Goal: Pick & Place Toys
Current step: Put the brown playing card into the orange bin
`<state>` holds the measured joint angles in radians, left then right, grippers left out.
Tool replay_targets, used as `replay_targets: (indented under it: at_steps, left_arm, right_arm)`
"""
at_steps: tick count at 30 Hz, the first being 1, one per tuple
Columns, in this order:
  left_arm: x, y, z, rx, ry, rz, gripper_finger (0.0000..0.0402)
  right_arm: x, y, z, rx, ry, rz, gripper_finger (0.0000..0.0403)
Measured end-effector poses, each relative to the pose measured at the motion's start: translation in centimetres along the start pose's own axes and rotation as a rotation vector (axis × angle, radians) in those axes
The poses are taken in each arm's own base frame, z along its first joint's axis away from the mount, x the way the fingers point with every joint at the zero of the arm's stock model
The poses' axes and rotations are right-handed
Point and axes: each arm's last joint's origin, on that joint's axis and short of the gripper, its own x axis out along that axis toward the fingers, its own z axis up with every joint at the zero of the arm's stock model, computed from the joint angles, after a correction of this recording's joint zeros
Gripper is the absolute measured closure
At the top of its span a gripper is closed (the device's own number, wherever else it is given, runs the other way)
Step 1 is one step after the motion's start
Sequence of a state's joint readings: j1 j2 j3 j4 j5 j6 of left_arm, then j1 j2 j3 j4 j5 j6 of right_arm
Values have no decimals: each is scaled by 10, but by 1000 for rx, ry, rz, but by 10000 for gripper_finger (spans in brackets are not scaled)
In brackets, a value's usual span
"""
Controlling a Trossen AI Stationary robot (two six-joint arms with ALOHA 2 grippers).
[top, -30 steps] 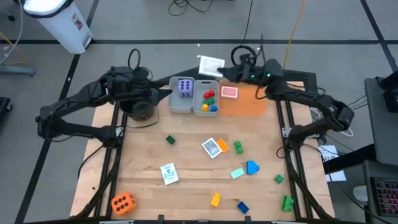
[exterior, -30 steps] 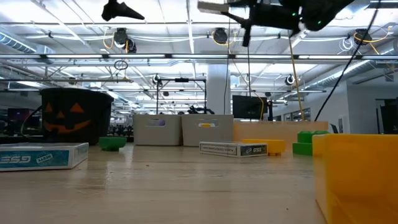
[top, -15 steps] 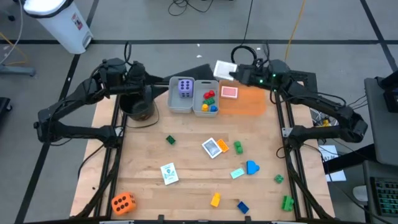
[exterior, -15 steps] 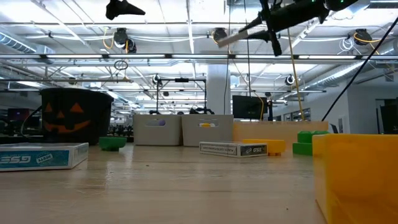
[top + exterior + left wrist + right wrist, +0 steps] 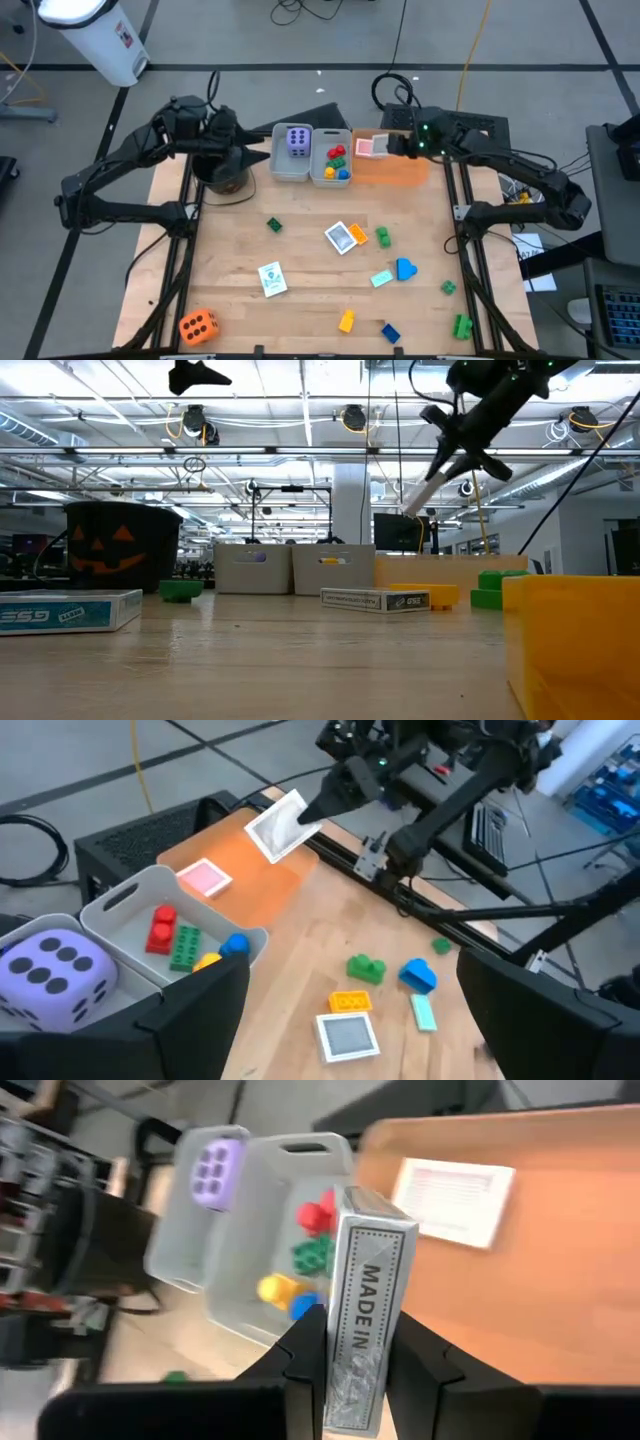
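My right gripper (image 5: pixel 392 145) hangs above the orange tray (image 5: pixel 405 170) at the far right, shut on a white card pack (image 5: pixel 362 1320). The pack also shows in the low view (image 5: pixel 425 488) and in the left wrist view (image 5: pixel 280 824). A pink card (image 5: pixel 368 148) lies flat on the tray. One grey bin holds a purple die (image 5: pixel 297 140); the bin beside it (image 5: pixel 333 160) holds red, green, yellow and blue bricks. My left gripper (image 5: pixel 345 1040) is open and empty above the black bucket (image 5: pixel 225 175). Loose bricks, cards (image 5: pixel 344 237) and an orange die (image 5: pixel 197 325) lie on the table. My right gripper pinches the card pack between its two fingers (image 5: pixel 305 1350), one on each broad face, at the pack's upper end. The printed narrow side faces the wrist camera. The fingers slant down from the table's right. The pack sticks out past the fingertips, tilted, clear of the tray.
A black bucket with a pumpkin face (image 5: pixel 120 545) stands at the far left. The two grey bins sit side by side at the far middle, left of the tray. Toys lie scattered over the near half, among them a card (image 5: pixel 272 279) and a blue brick (image 5: pixel 404 269).
My right gripper has carried the card pack toward the table's right and near side and down over the orange tray. It has tipped from about level to slanting downward, so the pack now points down at the tray. It has stayed shut on the pack.
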<state>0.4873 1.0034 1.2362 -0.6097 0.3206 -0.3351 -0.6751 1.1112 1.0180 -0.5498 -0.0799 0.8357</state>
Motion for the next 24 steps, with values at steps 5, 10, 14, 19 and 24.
replay_targets:
  at_steps: [5, 10, 14, 19, 24]
  left_arm:
    - [10, 0, -1, -1, 25, 0, 39]
    - [25, 2, 1, -19, 34, -7, 39]
    - [41, 5, 2, -59, 38, -11, 39]
    - [57, 10, 2, -93, 57, -6, 39]
    - [66, 12, 3, -94, 52, -19, 39]
  right_arm:
    - [9, -13, 1, -31, 60, -97, 347]
    - [35, -21, 5, -68, 133, -59, 347]
    - [55, -38, 1, -44, 181, -70, 347]
    - [73, -56, -7, -14, 210, 1, 348]
    - [83, -70, -16, 42, 163, 63, 348]
